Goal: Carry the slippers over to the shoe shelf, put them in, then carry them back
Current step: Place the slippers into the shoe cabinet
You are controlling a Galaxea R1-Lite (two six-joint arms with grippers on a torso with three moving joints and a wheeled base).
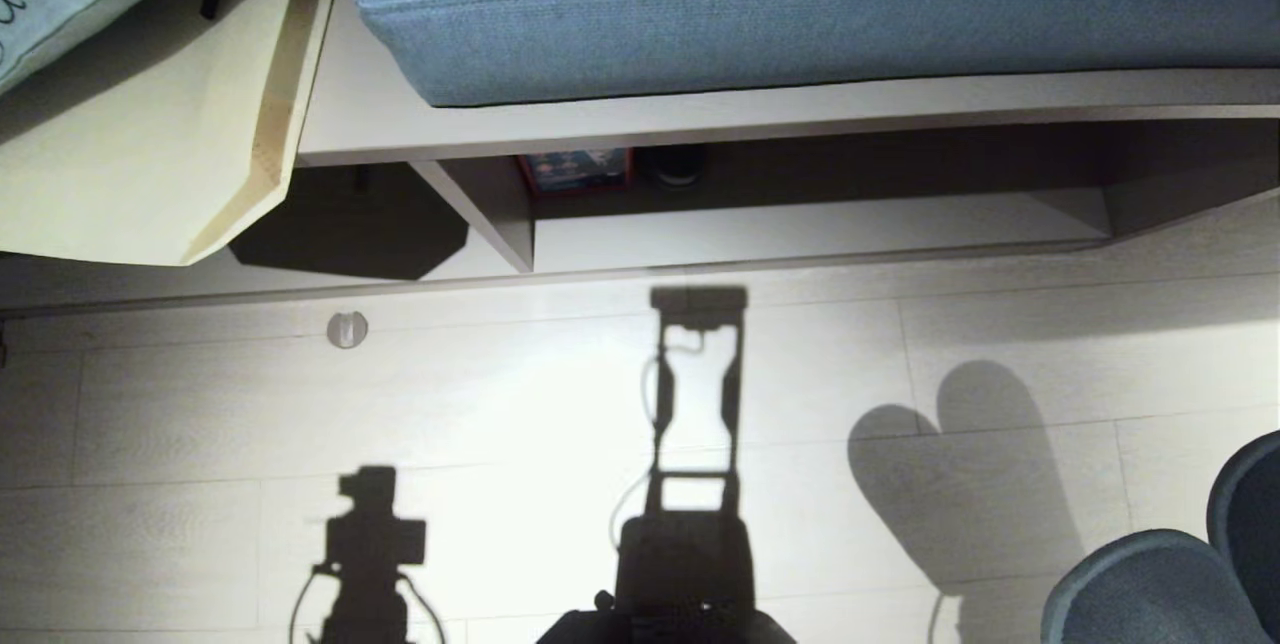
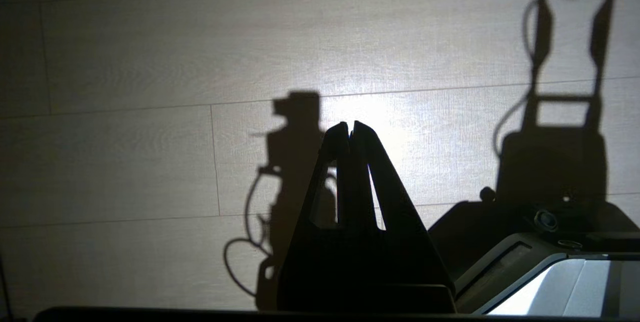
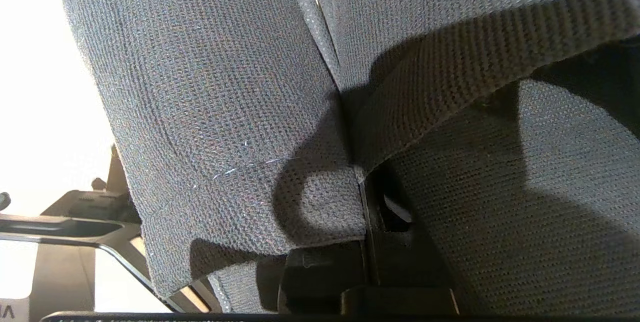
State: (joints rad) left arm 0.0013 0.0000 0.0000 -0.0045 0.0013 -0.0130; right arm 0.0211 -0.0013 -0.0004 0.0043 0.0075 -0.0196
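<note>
Both dark grey fabric slippers (image 1: 1150,589) hang toes-up at the lower right of the head view, above the floor. They fill the right wrist view, where my right gripper (image 3: 367,212) is shut on the slippers (image 3: 210,102), pinching the two together; its fingertips are buried in the cloth. The shoe shelf (image 1: 800,224) is a low cubby straight ahead under the cushioned board, with a pale base board and a short divider (image 1: 490,214). In the left wrist view my left gripper (image 2: 350,129) hangs shut and empty over the floor.
A blue cushion (image 1: 800,4) lies on the board above the cubby. A cream board overhangs at the left. A red-and-blue box (image 1: 575,169) and a dark round object (image 1: 672,164) sit deep inside. A round metal stop (image 1: 347,329) is fixed to the floor.
</note>
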